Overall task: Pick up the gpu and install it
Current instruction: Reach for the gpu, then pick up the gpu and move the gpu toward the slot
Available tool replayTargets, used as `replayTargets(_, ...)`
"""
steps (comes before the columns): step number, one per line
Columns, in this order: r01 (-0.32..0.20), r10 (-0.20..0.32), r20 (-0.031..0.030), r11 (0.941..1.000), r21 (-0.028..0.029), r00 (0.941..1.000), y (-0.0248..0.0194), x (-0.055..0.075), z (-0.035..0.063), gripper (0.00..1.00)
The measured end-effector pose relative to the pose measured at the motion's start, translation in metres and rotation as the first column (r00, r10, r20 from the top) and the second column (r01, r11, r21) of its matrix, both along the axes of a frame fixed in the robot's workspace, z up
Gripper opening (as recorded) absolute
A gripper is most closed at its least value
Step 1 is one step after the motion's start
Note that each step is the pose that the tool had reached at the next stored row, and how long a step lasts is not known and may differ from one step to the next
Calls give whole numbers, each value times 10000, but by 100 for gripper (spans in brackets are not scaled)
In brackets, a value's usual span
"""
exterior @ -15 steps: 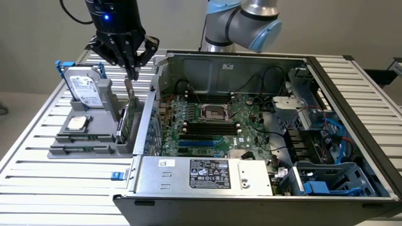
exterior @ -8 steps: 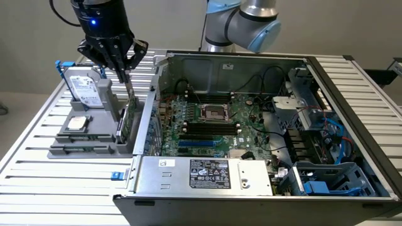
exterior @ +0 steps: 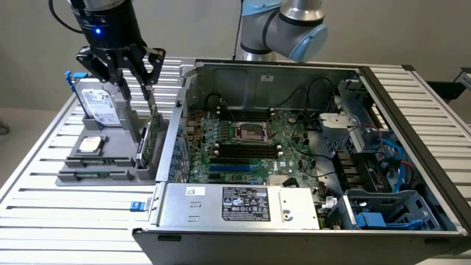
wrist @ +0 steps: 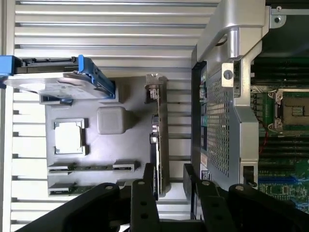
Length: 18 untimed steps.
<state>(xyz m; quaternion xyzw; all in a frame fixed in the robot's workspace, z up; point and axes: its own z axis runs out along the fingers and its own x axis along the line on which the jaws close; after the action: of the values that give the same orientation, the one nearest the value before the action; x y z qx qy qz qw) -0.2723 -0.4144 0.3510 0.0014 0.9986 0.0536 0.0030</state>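
Arm (exterior: pixel 293 28): elbow folded, high in the exterior view.
Gripper (wrist: pixel 169 170): pointed straight down.
Fingers (wrist: pixel 148 183): stood parted, parallel, a gap between them.

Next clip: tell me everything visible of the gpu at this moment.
The gpu is a thin flat card standing on edge in a slot of the grey holder, close beside the case wall but outside it. A green board face shows in the exterior view, and a silver metal bracket caps one end. The open gripper straddles the other end. One finger sits close against the card, contact unclear, and a gap separates the other finger from it.
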Motion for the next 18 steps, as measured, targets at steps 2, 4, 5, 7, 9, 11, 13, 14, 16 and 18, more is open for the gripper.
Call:
replayTargets(2, -21, 21, 3, 10000, -33, 10000, 1, -50, -20, 48)
replayTargets(4, -33, 33, -3, 10000, -74, 10000, 0, -52, -18, 55)
replayTargets(5, -34, 34, -4, 10000, -83, 10000, 0, -52, -18, 55)
replayTargets(7, -32, 32, -3, 9999, -100, 10000, 0, -53, -18, 55)
replayTargets(9, -33, 33, -4, 9999, -119, 10000, 0, -52, -18, 55)
replayTargets(11, -32, 32, -4, 9999, -137, 10000, 0, -52, -18, 55)
replayTargets(13, -33, 32, -4, 9999, -155, 10000, 0, -52, -18, 55)
replayTargets(14, -33, 33, -4, 9999, -164, 10000, 0, -52, -18, 55)
replayTargets(16, -32, 32, -3, 9998, -182, 10000, 0, -52, -18, 55)
replayTargets(18, -32, 32, -4, 9998, -199, 10000, 0, -52, -18, 55)
